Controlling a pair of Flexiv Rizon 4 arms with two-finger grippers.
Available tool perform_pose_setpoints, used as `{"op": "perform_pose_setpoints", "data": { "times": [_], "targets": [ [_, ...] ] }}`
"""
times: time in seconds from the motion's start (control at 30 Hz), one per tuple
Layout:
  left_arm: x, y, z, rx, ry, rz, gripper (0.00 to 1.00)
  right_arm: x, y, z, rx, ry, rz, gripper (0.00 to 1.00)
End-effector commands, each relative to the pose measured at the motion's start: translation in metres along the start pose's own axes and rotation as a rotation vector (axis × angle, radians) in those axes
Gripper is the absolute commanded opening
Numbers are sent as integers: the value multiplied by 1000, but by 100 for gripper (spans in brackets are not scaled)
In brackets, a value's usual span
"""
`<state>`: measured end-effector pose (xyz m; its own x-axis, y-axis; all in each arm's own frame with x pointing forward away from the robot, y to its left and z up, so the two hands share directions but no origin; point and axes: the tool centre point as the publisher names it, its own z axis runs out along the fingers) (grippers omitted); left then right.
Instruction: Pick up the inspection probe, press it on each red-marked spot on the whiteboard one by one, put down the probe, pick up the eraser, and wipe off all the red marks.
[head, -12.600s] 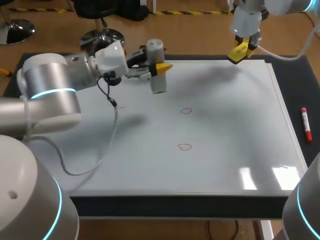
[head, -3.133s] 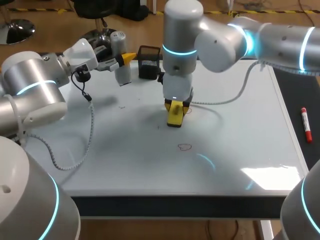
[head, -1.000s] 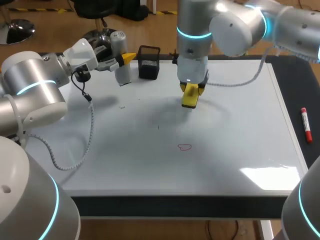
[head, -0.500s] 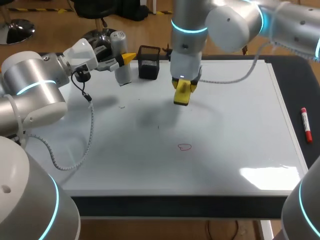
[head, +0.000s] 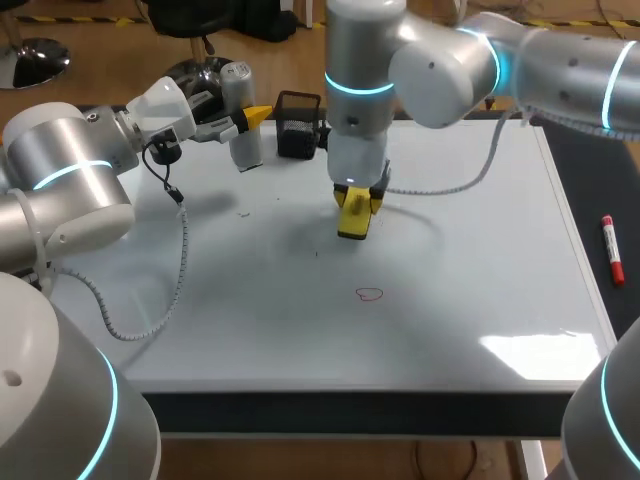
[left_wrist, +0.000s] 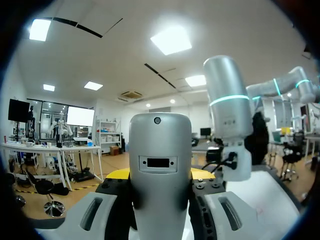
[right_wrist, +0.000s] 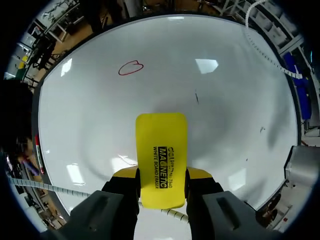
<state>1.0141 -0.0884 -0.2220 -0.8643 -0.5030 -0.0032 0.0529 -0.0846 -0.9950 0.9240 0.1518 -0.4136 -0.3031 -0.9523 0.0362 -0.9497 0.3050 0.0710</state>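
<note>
Seen from overhead, the right claw shows plainly below the right arm's wrist, but it cannot be told whether the yellow eraser (head: 353, 222) touches the whiteboard (head: 480, 260). In the left wrist view the inspection probe (left_wrist: 160, 150) covers only the middle of the left claw (left_wrist: 160, 174); the claw's fingers show on either side. The right arm comes in from the far right and bends straight down over the board's middle, its claw gripping the eraser on both sides. One red mark (head: 370, 294) lies nearer than the eraser, apart from it. The left arm reaches along the far left edge, its claw clamped on the roughly upright probe, just left of a black holder (head: 298, 127). A red marker (head: 609, 247) lies on the desk (head: 600, 160), right of the board.
</note>
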Motion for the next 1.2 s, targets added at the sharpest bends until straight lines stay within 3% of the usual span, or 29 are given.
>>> {"op": "perform_pose_setpoints", "data": {
  "times": [0.03,0.67,1.2],
  "targets": [
    [1,0,1,2,-6,2,0,-1,-2,8,-14,23,12,0],
    [1,0,1,2,-6,2,0,30,-3,40,-63,59,77,0],
    [1,0,1,2,-6,2,0,78,-10,50,-79,122,150,0]
  ]
}}
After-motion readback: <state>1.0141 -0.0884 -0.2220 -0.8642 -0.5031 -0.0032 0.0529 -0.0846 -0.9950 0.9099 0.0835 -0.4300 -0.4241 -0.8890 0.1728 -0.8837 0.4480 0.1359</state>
